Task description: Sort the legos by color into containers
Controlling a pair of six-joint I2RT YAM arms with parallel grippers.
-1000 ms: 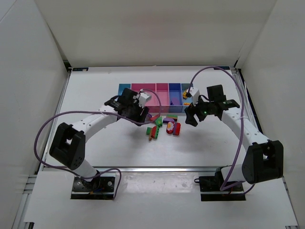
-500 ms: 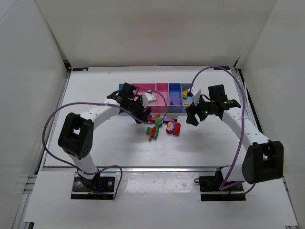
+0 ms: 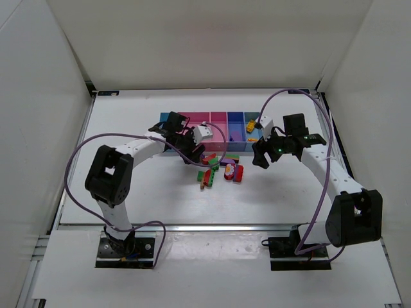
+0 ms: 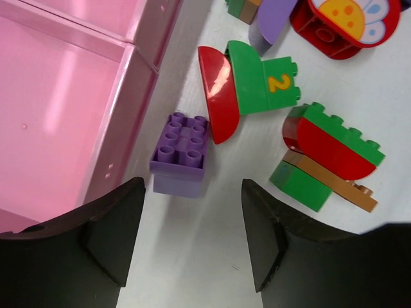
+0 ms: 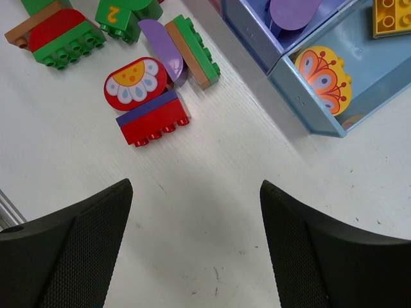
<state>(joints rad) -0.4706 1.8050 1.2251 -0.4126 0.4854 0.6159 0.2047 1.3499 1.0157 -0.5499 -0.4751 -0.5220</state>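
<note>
The containers [image 3: 219, 125] are a row of joined bins at the back. The legos [image 3: 221, 170] lie in a pile in front of it. My left gripper [image 4: 192, 237] is open and empty, low over the table, its left finger beside a pink bin [image 4: 64, 109]. A purple brick [image 4: 182, 154] lies just ahead of it against the bin wall, with a green "2" brick [image 4: 263, 83] and a red-green dome [image 4: 334, 144] to the right. My right gripper [image 5: 196, 237] is open and empty above bare table. A red brick with a purple top [image 5: 154, 122] lies ahead of it.
A darker blue bin [image 5: 257, 45] holds a purple piece [image 5: 292, 11]. The light blue end bin [image 5: 308, 115] holds an orange butterfly piece [image 5: 324, 77] and a yellow brick [image 5: 392, 16]. White walls enclose the table. Purple cables arc over both arms.
My left arm has swung right along the bins' front to the pile's left end. My right arm has barely moved.
</note>
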